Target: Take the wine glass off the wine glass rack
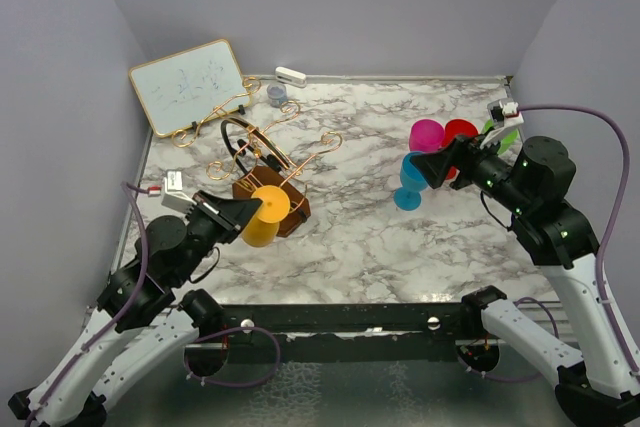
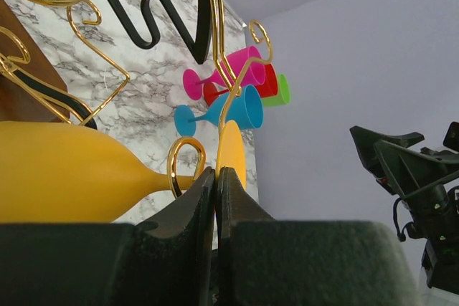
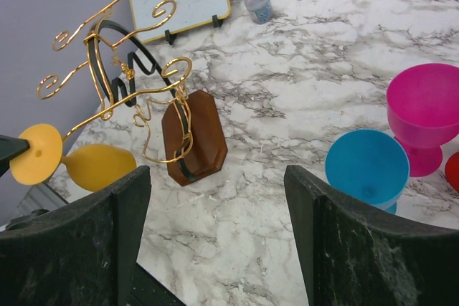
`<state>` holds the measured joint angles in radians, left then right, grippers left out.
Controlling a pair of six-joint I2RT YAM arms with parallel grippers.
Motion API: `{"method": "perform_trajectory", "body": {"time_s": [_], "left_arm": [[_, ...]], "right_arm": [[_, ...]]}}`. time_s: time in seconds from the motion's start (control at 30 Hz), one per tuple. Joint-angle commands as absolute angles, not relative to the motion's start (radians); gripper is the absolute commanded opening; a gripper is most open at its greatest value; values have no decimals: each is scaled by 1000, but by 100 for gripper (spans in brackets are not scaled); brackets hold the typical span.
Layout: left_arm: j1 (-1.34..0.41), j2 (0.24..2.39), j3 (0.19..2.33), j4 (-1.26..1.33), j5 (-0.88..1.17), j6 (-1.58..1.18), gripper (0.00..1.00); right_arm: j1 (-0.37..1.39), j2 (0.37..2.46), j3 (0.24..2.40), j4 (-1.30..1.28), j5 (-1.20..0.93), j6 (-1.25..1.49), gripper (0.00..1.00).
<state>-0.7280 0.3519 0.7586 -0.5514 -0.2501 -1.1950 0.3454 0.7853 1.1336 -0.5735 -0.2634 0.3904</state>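
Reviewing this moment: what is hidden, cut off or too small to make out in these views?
Top view: the yellow plastic wine glass covers part of the copper-gold wire rack's dark wooden base.
Left wrist view: the left edge cuts off the yellow glass's bowl.
Right wrist view: the right edge cuts off the red plastic glass.
White dry-erase board: its scribbles are too small to read in any view.

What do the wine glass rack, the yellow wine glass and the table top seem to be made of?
The wine glass rack: thin metal wire, shiny copper-gold, with bright glints; its base looks like dark brown wood. The yellow wine glass: probably plastic, opaque and matte. The table top: marble pattern, white with grey veins; perhaps a printed surface.
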Motion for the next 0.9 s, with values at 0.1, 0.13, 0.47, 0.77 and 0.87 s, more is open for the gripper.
{"method": "perform_trajectory", "body": {"time_s": [0.1, 0.13, 0.47, 0.77, 0.87], "left_arm": [[-727, 437, 813, -466, -261, -1130, 0], [-727, 450, 821, -459, -269, -1116, 0], [-727, 542, 917, -451, -389, -1014, 0], [-727, 652, 1037, -391, -449, -897, 0], [-727, 702, 1096, -365, -435, -865, 0]], "right_arm": [[342, 781, 1127, -535, -265, 397, 74], [342, 781, 1127, -535, -266, 397, 74], [342, 783, 1127, -525, -268, 396, 74], [342, 816, 1158, -538, -330, 376, 73], [342, 840, 1188, -559, -375, 359, 73]]}}
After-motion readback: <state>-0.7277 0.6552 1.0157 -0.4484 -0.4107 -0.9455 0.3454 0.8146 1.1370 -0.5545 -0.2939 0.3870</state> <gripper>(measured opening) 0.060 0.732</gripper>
